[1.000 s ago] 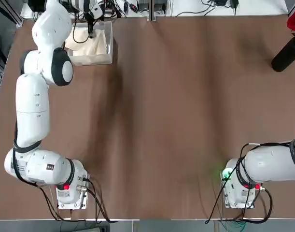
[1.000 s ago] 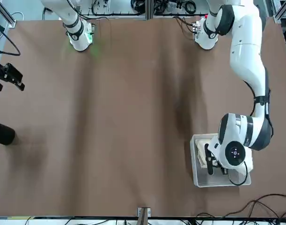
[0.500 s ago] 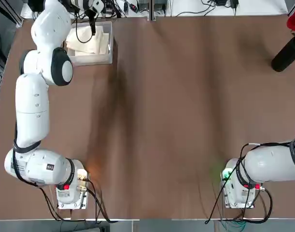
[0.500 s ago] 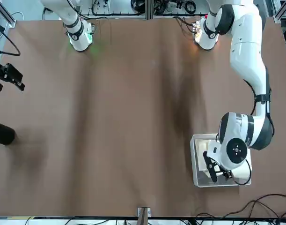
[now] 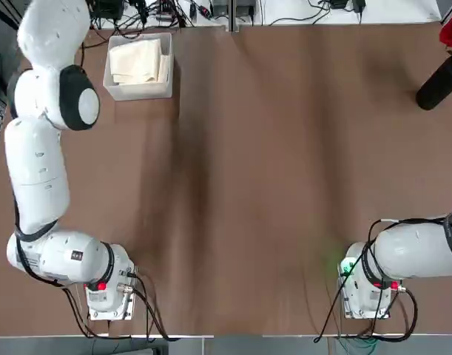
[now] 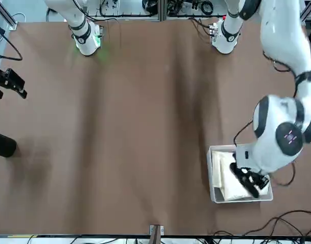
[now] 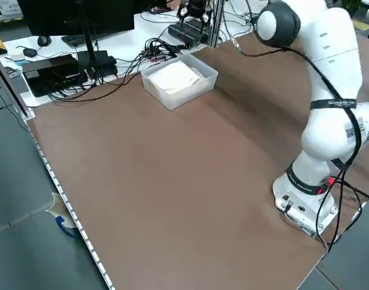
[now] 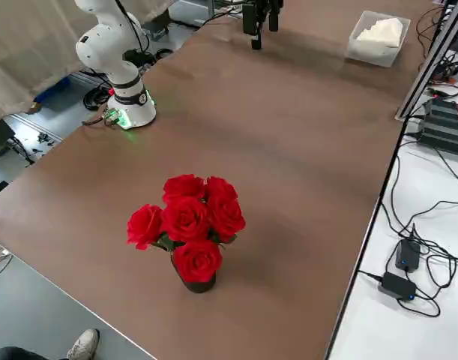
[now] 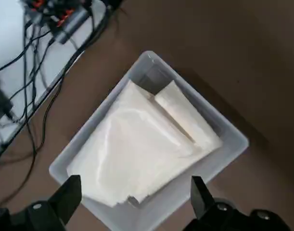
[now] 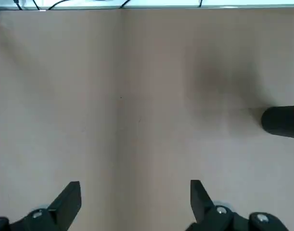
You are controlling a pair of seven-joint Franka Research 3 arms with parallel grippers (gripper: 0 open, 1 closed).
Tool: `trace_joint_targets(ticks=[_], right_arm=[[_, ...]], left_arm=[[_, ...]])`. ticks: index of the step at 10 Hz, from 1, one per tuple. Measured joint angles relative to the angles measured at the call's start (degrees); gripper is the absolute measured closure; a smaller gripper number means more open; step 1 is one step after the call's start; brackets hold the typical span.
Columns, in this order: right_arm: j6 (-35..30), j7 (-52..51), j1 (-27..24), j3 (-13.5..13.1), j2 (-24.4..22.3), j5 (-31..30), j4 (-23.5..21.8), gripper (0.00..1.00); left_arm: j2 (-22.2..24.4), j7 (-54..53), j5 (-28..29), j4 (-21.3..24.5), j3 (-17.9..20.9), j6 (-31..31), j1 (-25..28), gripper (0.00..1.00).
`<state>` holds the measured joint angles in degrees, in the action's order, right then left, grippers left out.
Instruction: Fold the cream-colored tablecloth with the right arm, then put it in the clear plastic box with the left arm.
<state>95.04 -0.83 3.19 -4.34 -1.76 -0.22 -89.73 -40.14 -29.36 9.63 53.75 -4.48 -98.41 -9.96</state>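
The cream-colored tablecloth [image 5: 137,61] lies folded inside the clear plastic box [image 5: 169,83] at the table's far left corner. In the left wrist view the tablecloth [image 9: 137,154] fills the box [image 9: 223,144], one rolled edge on top. My left gripper [image 9: 134,182] hovers above the box, open, with nothing between its fingers. From the front, the left gripper [image 6: 249,179] hangs over the box's [image 6: 212,168] outer side, clear of the tablecloth [image 6: 227,175]. My right gripper [image 6: 10,81] is parked high at the table's right side, open [image 10: 134,185] and empty.
A black vase [image 5: 438,85] with red roses [image 8: 187,225] stands at the far right. Cables and equipment [image 7: 81,66] lie on the white bench behind the box. The brown table [image 5: 285,185] stretches between the two arm bases.
The left gripper opened, let go of the tablecloth and rose out of the box. The upper arm swung left, uncovering the box. The right arm has not moved.
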Motion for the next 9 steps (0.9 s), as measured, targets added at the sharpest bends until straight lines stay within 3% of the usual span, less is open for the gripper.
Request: trace_joint_targets(ticks=[3,5,6,9], right_arm=[[0.0,0.01,0.0,0.01,-0.01,0.0,-0.03,0.0],[0.0,0.01,0.01,0.01,-0.01,0.0,-0.03,0.0],[0.0,0.01,0.01,0.01,-0.01,0.0,-0.03,0.0],[0.0,0.01,0.01,0.01,-0.01,0.0,-0.03,0.0]], left_arm=[[8.85,20.92,-2.87,-0.03,-1.45,10.12,-0.11,0.0],[13.75,25.19,-3.73,0.53,-1.58,16.68,0.1,0.0],[16.38,25.74,-4.74,2.11,-1.46,17.75,0.73,0.01],[25.54,26.1,-7.84,12.61,0.85,17.02,2.79,0.0]])
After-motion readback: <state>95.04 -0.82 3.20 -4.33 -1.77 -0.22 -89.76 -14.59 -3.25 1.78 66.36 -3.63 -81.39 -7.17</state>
